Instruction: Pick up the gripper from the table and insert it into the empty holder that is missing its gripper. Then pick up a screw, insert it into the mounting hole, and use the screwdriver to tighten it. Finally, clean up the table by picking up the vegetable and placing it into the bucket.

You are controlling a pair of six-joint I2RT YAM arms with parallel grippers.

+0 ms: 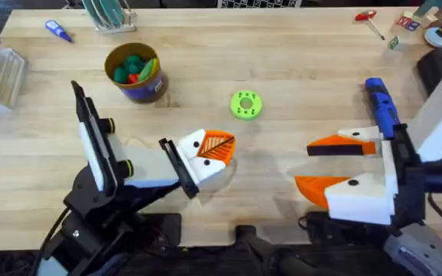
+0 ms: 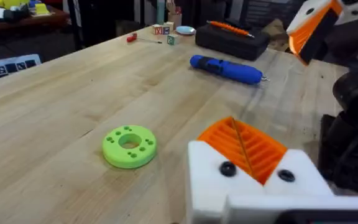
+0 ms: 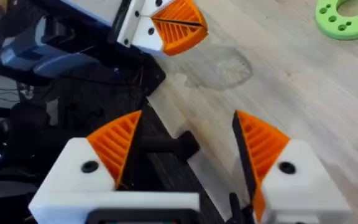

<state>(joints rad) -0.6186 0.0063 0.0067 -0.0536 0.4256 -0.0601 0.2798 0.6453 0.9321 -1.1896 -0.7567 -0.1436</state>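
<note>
In the overhead view, the left gripper point(image 1: 215, 149) hung near the front edge of the table point(image 1: 298, 69), its orange pads pressed together. The right gripper point(image 1: 328, 165) sat toward the front right corner with its fingers spread. The screwdriver point(image 1: 380, 103) lay near the right edge, the green disc point(image 1: 245, 105) at mid-table, and the bucket point(image 1: 135, 73), holding colourful vegetables, toward the back left. In the left wrist view, the disc point(image 2: 129, 146) and the screwdriver point(image 2: 227, 68) lay well apart. In the right wrist view, the right gripper's orange pads point(image 3: 120, 143) stood apart, holding nothing, over the front edge.
</note>
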